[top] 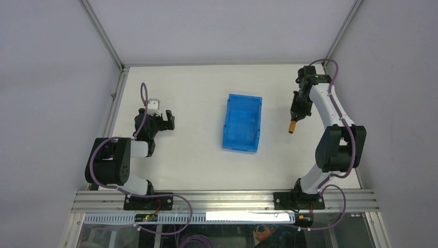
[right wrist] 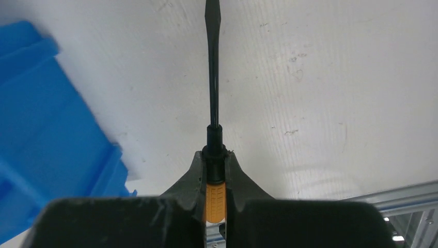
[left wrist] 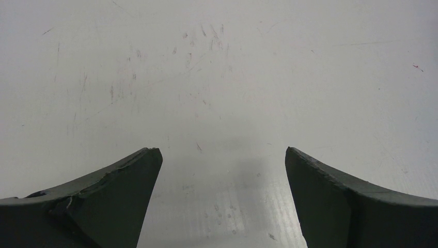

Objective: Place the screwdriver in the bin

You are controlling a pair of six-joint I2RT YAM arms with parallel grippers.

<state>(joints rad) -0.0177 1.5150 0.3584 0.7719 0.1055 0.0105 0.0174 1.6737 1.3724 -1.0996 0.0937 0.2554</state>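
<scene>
The bin is a bright blue, open-topped rectangular tub of moulded plastic. It has a ribbed floor and sloping walls and sits near the middle of the white table. The right wrist view shows one corner of the bin at about 9 o'clock, with smooth, glossy stepped rims.

The screwdriver is not in the bin. It is clamped in the right end effector, whose two dark, matte fingers pinch the black collar just ahead of the ribbed orange handle. The thin, glossy black shaft runs straight out toward 12 o'clock in that view and ends in a flattened tip. In the top view the screwdriver shows as a small orange stub under the right end effector, at 3 o'clock from the bin and well apart from it. The right arm reaches far across the table. Its white forearm slopes up and away from a bent black elbow, and the wrist points down.

The left end effector sits at 9 o'clock from the bin, spread wide and holding nothing. The left arm is folded back close to its base. The left wrist view shows its curved, rubbery grey fingers, one with a chipped tip, over the scuffed, faintly ridged table.
</scene>
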